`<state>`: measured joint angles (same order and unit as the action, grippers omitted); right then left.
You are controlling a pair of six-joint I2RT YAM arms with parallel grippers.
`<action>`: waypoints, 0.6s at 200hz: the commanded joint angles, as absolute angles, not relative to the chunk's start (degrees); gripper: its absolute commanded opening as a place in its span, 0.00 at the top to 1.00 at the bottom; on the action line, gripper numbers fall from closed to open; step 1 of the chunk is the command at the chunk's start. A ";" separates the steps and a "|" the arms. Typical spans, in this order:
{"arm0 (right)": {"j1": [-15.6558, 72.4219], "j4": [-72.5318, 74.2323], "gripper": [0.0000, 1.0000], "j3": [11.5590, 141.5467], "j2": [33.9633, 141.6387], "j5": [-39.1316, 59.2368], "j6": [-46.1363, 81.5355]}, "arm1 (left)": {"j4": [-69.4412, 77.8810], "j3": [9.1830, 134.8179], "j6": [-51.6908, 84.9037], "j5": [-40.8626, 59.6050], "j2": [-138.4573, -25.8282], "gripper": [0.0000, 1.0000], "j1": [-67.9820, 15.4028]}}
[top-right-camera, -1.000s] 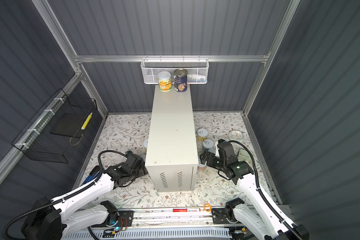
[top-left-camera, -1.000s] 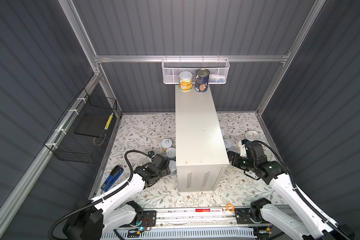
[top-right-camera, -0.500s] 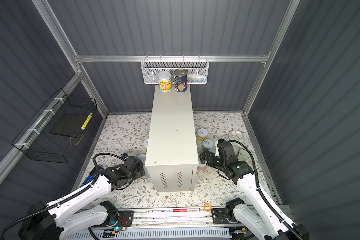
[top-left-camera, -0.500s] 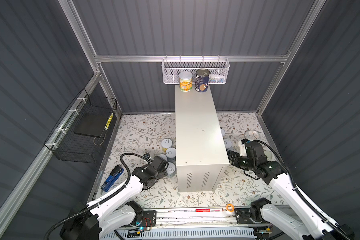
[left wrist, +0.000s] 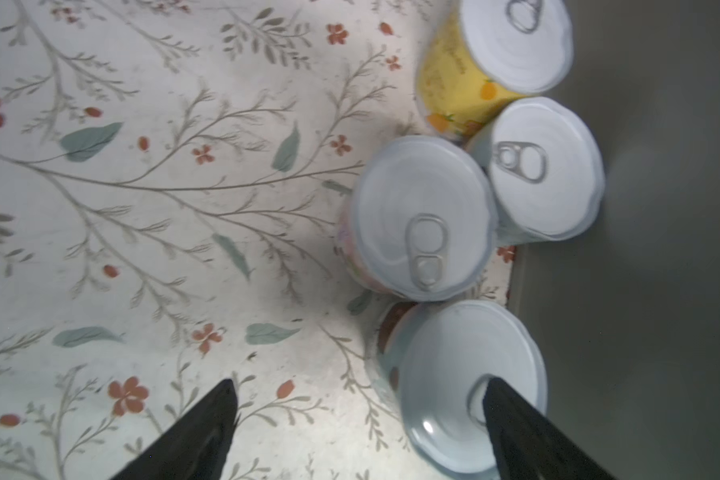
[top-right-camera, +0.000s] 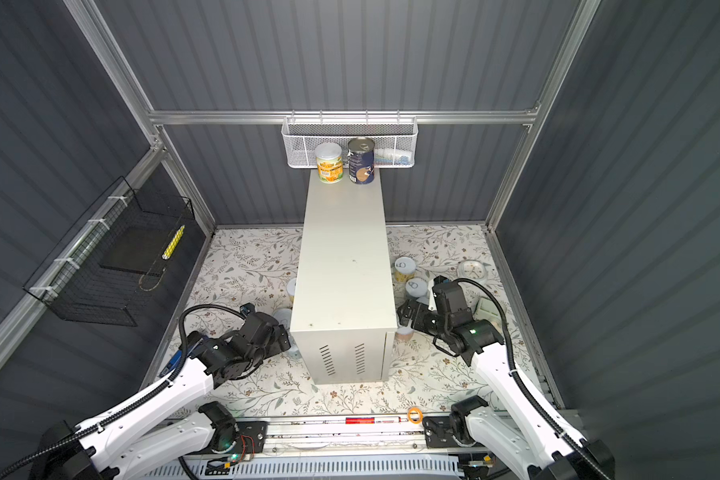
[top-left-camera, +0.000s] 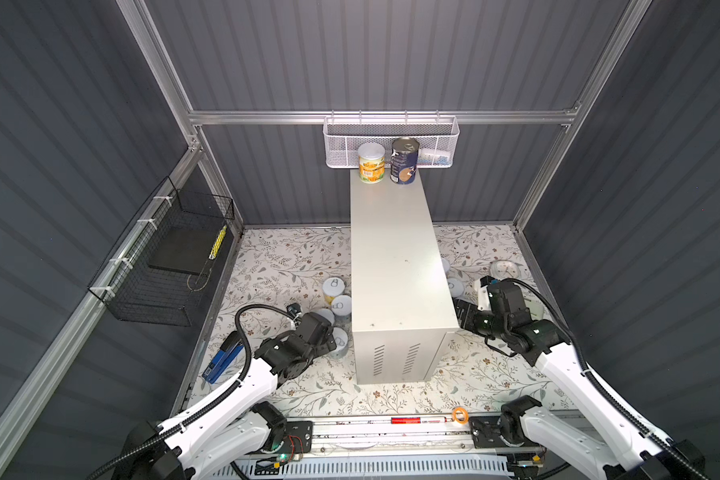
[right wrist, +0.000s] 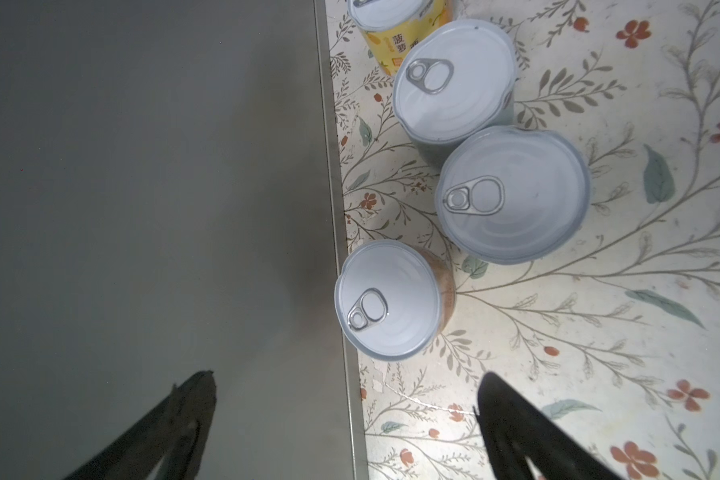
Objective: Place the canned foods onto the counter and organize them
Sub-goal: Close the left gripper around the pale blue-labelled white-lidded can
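Canned foods [left wrist: 425,216] crowd the floral mat [left wrist: 142,208] ahead of the left gripper's [left wrist: 358,382] spread, empty jaws; the right gripper's [right wrist: 346,375] released jaws frame the counter's [right wrist: 142,208] lower edge, inside grey walls [top-left-camera: 350,54].

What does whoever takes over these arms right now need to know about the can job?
Left gripper: open, empty, at the nearest can of four standing on the floral mat, left of the counter in both top views.
Right gripper: open, empty, facing a brown-label can, one of four on the mat along the counter's other side.
Done: a yellow-label can and a navy can stand side by side at the counter's far end.
Left: lift the eight cans seen on the mat onto the counter and line them up.
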<state>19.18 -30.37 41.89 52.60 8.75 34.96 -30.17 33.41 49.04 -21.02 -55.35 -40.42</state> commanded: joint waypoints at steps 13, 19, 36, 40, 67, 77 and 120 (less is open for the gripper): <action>19.47 -30.60 0.01 41.43 51.85 7.89 34.72 | -22.79 35.28 43.81 -19.14 -60.44 0.04 -43.89; 19.51 -30.64 0.01 41.43 51.86 7.82 34.74 | -21.91 35.33 43.69 -19.11 -61.11 0.03 -44.40; 19.44 -30.66 0.01 41.35 52.03 7.72 34.72 | -20.35 35.17 44.09 -18.93 -62.93 0.02 -44.91; 19.50 -30.60 0.01 41.33 52.03 7.63 34.72 | -19.80 35.07 44.08 -18.74 -63.20 0.02 -44.91; 19.49 -30.50 0.01 41.86 52.89 7.77 34.42 | -17.95 33.76 45.41 -17.97 -64.61 0.02 -45.00; 19.51 -30.41 0.01 42.00 53.21 7.82 34.28 | -17.82 33.51 45.78 -18.01 -65.29 0.02 -45.00; 19.47 -29.90 0.01 42.47 54.41 8.09 34.34 | -16.97 32.69 46.54 -18.28 -67.64 0.05 -45.00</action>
